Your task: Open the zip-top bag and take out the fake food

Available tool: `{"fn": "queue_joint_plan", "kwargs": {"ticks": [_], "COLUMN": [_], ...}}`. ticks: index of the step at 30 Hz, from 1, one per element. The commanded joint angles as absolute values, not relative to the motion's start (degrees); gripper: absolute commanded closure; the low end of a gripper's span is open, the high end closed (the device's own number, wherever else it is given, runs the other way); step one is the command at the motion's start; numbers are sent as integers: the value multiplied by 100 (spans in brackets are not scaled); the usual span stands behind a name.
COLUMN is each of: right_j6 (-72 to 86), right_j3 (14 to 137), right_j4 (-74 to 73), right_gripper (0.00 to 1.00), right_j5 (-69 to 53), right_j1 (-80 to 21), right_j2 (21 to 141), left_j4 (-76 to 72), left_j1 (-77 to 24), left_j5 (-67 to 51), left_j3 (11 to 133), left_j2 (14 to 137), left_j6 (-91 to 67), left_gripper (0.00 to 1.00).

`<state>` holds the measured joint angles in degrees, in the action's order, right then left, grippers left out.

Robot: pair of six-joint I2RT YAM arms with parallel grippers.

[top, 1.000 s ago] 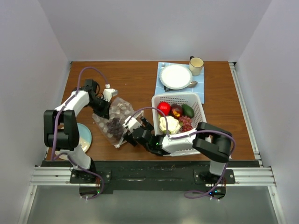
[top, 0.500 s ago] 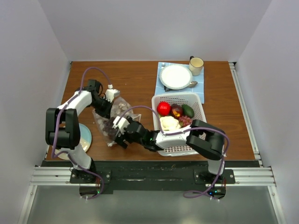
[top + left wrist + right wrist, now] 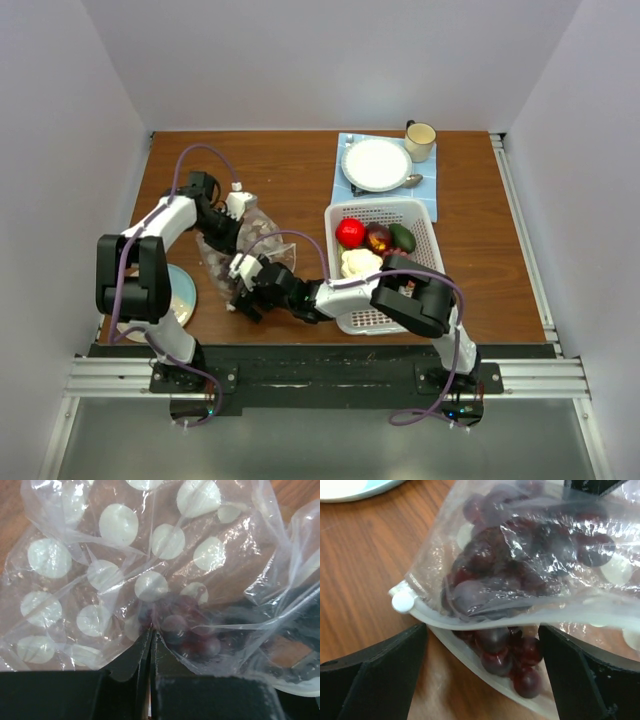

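The clear dotted zip-top bag lies on the table left of centre; it fills the left wrist view and the right wrist view. Its mouth is open toward my right gripper. A dark purple-brown grape bunch sits inside, partly at the open mouth. My left gripper is shut on a fold of the bag's far end. My right gripper is open, its fingers either side of the bag mouth and grapes. Other fake food, a red fruit and a cream lumpy piece, lies in the white basket.
The white perforated basket stands right of the bag. A white plate on a blue mat and a cup are at the back right. A pale blue plate lies by the left arm, also seen at top left in the right wrist view.
My right gripper has moved left along the table to the open mouth of the bag. The left gripper stays shut on the bag's far end.
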<state>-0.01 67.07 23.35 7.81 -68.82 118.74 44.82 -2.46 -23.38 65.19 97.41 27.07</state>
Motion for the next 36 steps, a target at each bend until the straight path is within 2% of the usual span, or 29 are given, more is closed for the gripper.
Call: {"fn": "queue_joint_plan", "kwargs": {"ticks": [1, 2, 4, 5, 7, 8, 9, 25, 32, 36], "right_j6": [281, 307, 386, 404, 413, 404, 396, 817, 756, 730], "right_j3": [6908, 6891, 6803, 6664, 6452, 6399, 6346, 5327, 5203, 5483], "right_j4": [2285, 2207, 2145, 2145, 2110, 2022, 1952, 90, -194, -342], "right_gripper": [14, 30, 46, 60, 75, 89, 92, 84, 78, 83], "right_j5": [668, 677, 659, 659, 685, 746, 782, 1449, 3144, 4033], "right_j1": [-6820, -6812, -6777, -6776, -6776, -6776, -6776, -6785, -6776, -6732], "right_j2": [11857, 11804, 11673, 11454, 11190, 11049, 10761, 8368, 7322, 7190], "left_j4": [4597, 4588, 4570, 4562, 4483, 4439, 4343, 3428, 3243, 3304], "left_j1": [-299, -290, -290, -290, -281, -273, -238, -237, -246, -246], "left_j5": [-2443, -2435, -2373, -2356, -2242, -2189, -2093, -1661, -1459, -1503], "left_j3": [6390, 6381, 6372, 6363, 6354, 6346, 6346, 5705, 5335, 5212], "left_j2": [9475, 9457, 9440, 9439, 9448, 9457, 9492, 9888, 9774, 9572], "left_j6": [2795, 2812, 2821, 2839, 2839, 2830, 2821, 2557, 2681, 2698], "left_gripper": [94, 94, 94, 94, 94, 94, 94, 95, 96, 96]}}
